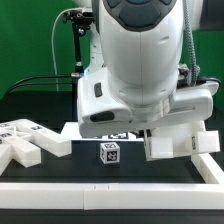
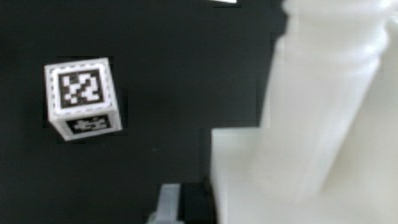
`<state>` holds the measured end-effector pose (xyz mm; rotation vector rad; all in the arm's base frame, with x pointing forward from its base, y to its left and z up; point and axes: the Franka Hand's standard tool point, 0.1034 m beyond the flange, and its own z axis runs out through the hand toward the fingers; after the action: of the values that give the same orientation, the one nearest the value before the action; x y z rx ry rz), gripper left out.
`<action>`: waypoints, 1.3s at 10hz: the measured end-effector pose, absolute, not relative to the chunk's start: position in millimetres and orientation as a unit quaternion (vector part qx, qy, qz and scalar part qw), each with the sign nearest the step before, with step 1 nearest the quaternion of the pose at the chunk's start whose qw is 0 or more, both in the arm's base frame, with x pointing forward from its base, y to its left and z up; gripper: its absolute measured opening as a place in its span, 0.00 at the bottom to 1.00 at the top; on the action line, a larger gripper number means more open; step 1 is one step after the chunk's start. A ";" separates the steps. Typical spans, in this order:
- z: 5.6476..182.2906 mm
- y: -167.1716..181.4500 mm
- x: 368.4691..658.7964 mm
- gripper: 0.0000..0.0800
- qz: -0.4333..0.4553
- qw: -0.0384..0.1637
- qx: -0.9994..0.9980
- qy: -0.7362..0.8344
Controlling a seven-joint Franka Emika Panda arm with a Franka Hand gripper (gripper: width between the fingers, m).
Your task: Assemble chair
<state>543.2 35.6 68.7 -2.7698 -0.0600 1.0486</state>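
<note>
A white chair part, a thick post (image 2: 329, 80) rising from a flat slab (image 2: 294, 180), fills the wrist view close to the camera. In the exterior view this part (image 1: 182, 143) sits just to the right of the arm's lower end. My gripper (image 2: 203, 208) shows one grey finger (image 2: 169, 205) with its dark pad against the slab's edge; the other finger is hidden behind the part. The jaws stand narrow and look shut on the part. More white chair parts (image 1: 28, 142) lie at the exterior view's left.
A small tagged cube (image 1: 108, 152) (image 2: 80, 97) stands on the black table beside the gripper. The marker board (image 1: 122, 133) lies partly under the arm. A white rail (image 1: 110, 190) runs along the front edge. A green backdrop is behind.
</note>
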 end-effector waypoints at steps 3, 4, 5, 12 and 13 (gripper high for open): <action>75.7 32.8 538.9 0.04 0.437 0.074 -0.897 0.014; 68.0 39.6 551.8 0.04 0.419 0.065 -0.905 0.014; 70.2 39.9 550.3 0.04 0.417 0.067 -0.907 0.010; 49.7 26.9 536.0 0.04 0.446 0.046 -0.891 0.066; 49.6 26.2 535.9 0.04 0.446 0.047 -0.891 0.067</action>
<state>535.9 26.2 49.6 -2.7195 0.2031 1.3624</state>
